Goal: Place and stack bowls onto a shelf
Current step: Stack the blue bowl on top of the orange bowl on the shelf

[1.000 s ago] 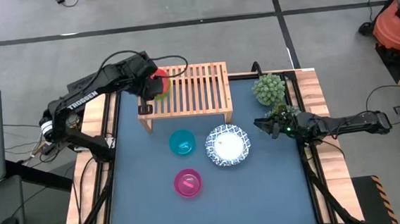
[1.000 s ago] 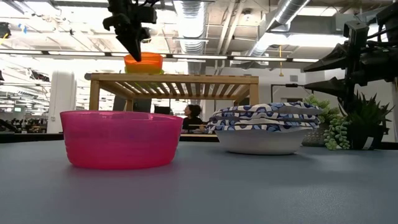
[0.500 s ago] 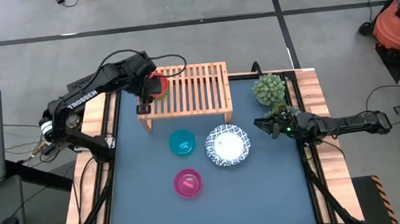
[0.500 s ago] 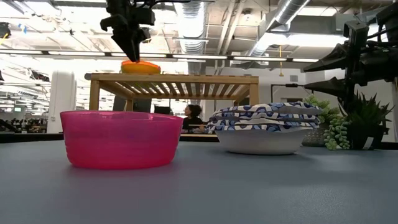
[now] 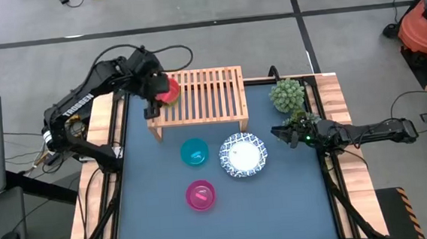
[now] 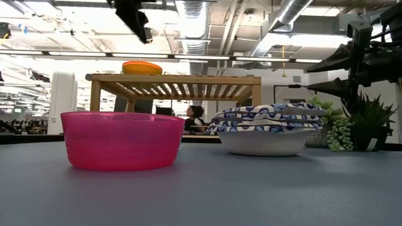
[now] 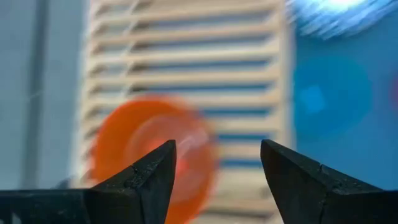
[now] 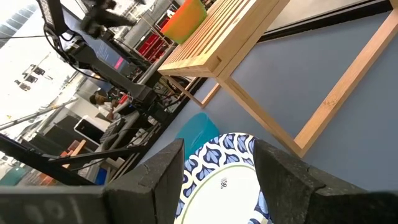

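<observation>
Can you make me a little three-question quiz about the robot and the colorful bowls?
1. True or false: the red bowl sits on the shelf.
2. Which bowl lies nearest the white bowls? A magenta bowl, B teal bowl, C red bowl.
3. Fill in: the left gripper hangs above the red bowl with its fingers ____.

Key: 1 true. 2 B. 3 open.
</observation>
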You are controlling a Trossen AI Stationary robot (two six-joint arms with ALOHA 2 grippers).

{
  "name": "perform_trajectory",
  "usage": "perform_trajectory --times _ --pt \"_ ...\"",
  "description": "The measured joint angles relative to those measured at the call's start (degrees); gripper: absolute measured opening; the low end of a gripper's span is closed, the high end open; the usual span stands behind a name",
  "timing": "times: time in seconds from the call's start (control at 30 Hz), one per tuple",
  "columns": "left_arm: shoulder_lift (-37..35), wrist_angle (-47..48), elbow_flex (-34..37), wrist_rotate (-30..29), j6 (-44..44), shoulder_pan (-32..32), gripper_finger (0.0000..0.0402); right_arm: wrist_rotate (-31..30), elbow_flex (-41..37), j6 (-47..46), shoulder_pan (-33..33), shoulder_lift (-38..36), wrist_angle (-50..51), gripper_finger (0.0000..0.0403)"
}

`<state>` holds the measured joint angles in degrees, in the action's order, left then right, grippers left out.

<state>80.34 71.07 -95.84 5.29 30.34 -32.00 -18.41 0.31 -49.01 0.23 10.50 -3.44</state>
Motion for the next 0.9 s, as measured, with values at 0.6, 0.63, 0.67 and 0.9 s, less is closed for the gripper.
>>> perform_trajectory --times 0.6,0.63,0.67,0.9 --pt "0.02 -12.43 18.74 5.63 -3.13 23.22 0.0208 0.20 0.01 -0.03 0.00 -0.01 0.00 0.0218" --pt "0.02 -13.73 20.46 4.88 -2.69 23.82 0.0208 0.20 0.00 -0.03 0.00 -0.02 0.00 0.0218" --pt "0.02 -14.88 22.06 4.08 -2.24 24.37 0.0208 0.22 -0.01 -0.04 0.00 0.00 0.00 0.0218" --pt "0.04 -24.34 32.07 3.23 -1.27 26.22 0.0208 0.33 0.01 -0.08 0.00 -0.02 0.00 0.0218"
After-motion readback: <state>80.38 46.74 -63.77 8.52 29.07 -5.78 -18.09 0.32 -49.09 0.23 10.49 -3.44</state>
